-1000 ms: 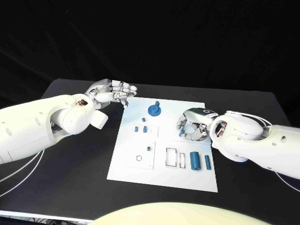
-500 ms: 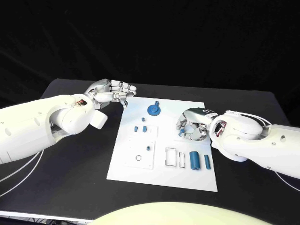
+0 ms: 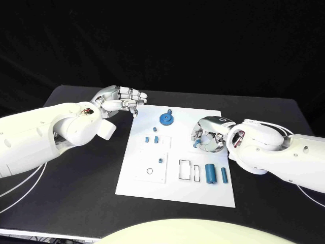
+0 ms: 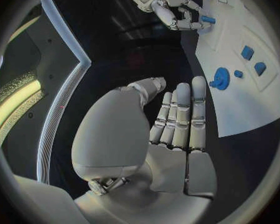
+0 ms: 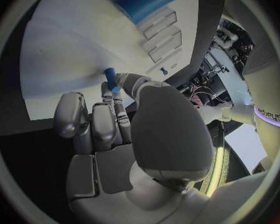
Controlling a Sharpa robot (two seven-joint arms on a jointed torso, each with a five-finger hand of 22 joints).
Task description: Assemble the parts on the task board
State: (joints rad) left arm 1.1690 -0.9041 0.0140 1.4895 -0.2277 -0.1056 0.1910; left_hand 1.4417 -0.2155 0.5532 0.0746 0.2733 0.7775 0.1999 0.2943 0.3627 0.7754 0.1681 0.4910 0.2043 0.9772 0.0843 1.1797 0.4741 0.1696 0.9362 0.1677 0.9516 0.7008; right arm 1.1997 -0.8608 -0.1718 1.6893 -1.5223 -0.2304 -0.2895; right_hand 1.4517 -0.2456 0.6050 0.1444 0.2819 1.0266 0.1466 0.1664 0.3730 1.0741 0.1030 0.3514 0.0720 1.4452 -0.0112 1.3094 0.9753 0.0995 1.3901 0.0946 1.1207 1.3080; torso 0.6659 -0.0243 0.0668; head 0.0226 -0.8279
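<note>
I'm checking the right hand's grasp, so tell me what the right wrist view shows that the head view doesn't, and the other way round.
Right wrist view alone: the right hand's fingertips pinching a small blue part close up. Head view alone: the left hand off the far left corner of the task board, the blue gear, and two blue cylinders side by side. Both: the right hand over the board.

Setting: robotics lab or test bench. Evidence: black desk [image 3: 74, 168] against a black backdrop; white task board [image 3: 179, 188] laid flat on it, printed with outlined slots and carrying small blue parts [image 3: 210, 173]; white cables [image 3: 16, 193] trailing from the arm across the desk; tangled wiring and equipment [image 5: 209, 79] beyond the desk edge.
</note>
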